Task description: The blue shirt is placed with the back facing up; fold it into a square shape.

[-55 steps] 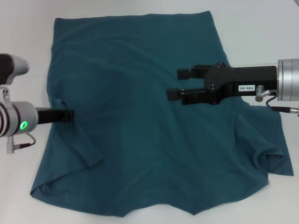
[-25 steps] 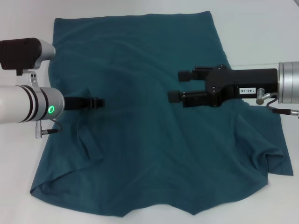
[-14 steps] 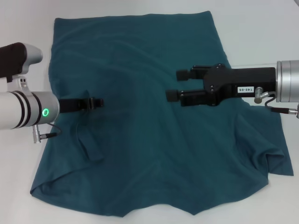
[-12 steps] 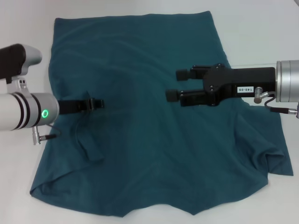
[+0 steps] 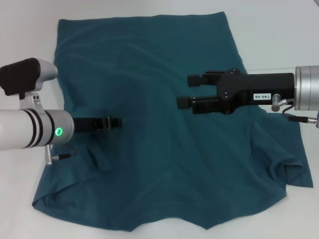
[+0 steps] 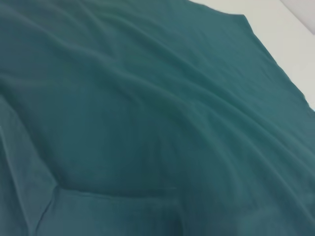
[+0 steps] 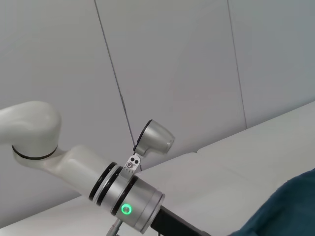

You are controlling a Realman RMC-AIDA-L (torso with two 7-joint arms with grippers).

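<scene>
The right gripper [image 5: 186, 91] holds its two black fingers [image 5: 193, 78] apart with nothing between them, pointing across the middle of the blue shirt [image 5: 149, 64] from the right side and hovering above the fabric. Its black body and silver wrist run off toward the right edge of the tabletop [image 5: 279, 30]. The left gripper [image 5: 115, 122] reaches in from the left side over the shirt's left half; from the head view its fingers appear as a thin dark bar seen edge-on, and whether they are apart or together cannot be told. Just beside its tip, toward the near edge, a narrow folded flap of cloth [image 5: 99, 160] lies on the shirt. Behind that gripper come the white forearm with a lit green ring [image 5: 59, 132] and a dark-capped grey housing above it. The shirt lies spread across the white tabletop, its straight edge along the far side, its near edge wavy, and its right side creased into ridges. The left wrist view shows only rippled teal fabric and a strip of tabletop.
</scene>
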